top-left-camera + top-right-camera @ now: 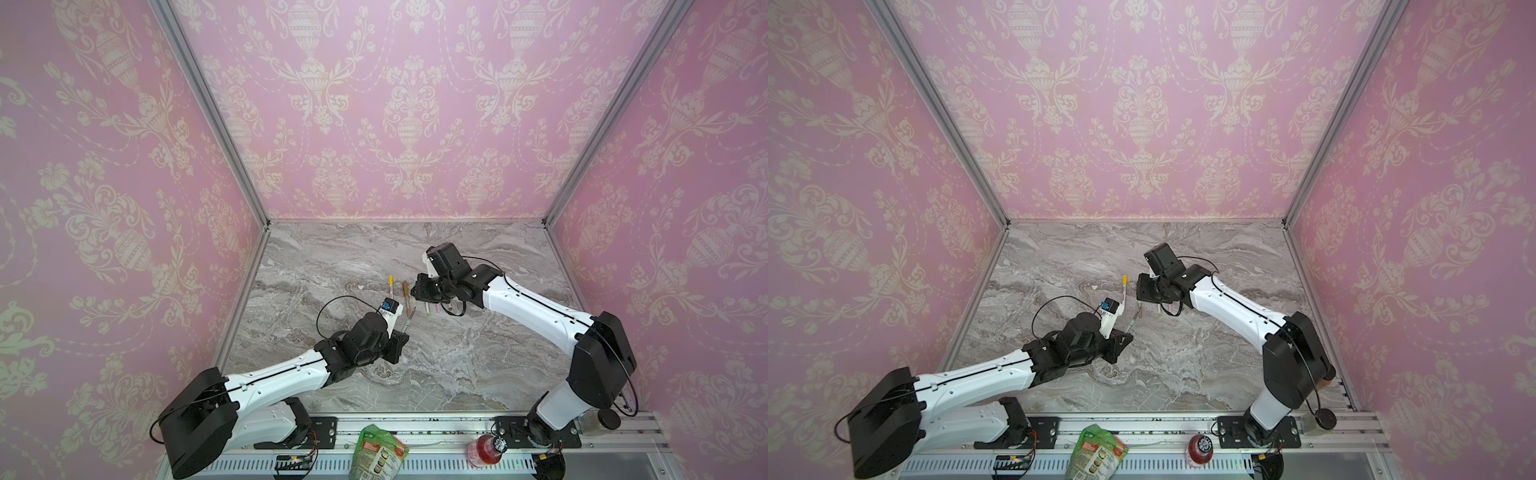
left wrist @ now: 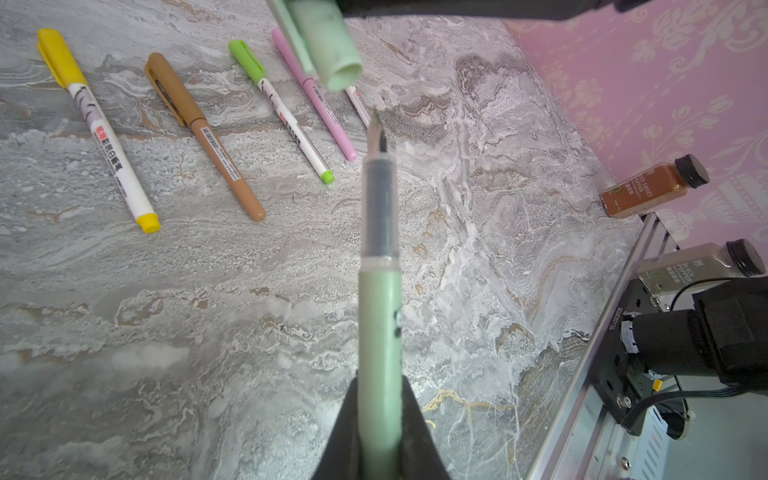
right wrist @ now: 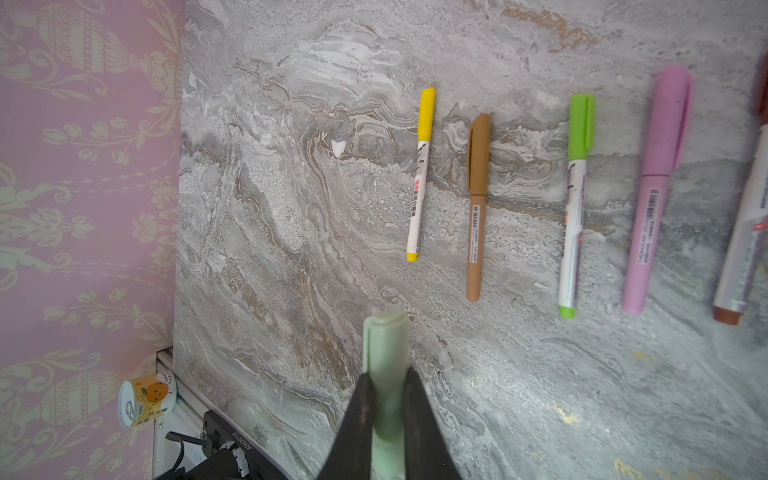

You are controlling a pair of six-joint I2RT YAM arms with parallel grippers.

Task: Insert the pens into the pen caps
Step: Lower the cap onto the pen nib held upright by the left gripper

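Spreading under both arms, the grey marble-patterned tabletop (image 1: 415, 374) is filling the booth floor. Above its middle the black left gripper (image 2: 380, 384) is clamping the barrel of an uncapped pale green marker pen (image 2: 380, 316), and the black right gripper (image 3: 388, 380) is squeezing a short pale green plastic pen cap (image 3: 386, 345). Five capped marker pens are lying side by side on the marble near the grippers: a white one with a yellow cap (image 3: 419, 174), an all-tan one (image 3: 477, 208), a white one with a lime green cap (image 3: 575, 208), an all-pink one (image 3: 654, 195) and a white one with brown ends (image 3: 744, 232). The green pen is hanging clear of the table, and the cap's open mouth is sitting just beside its dark tip, not touching.
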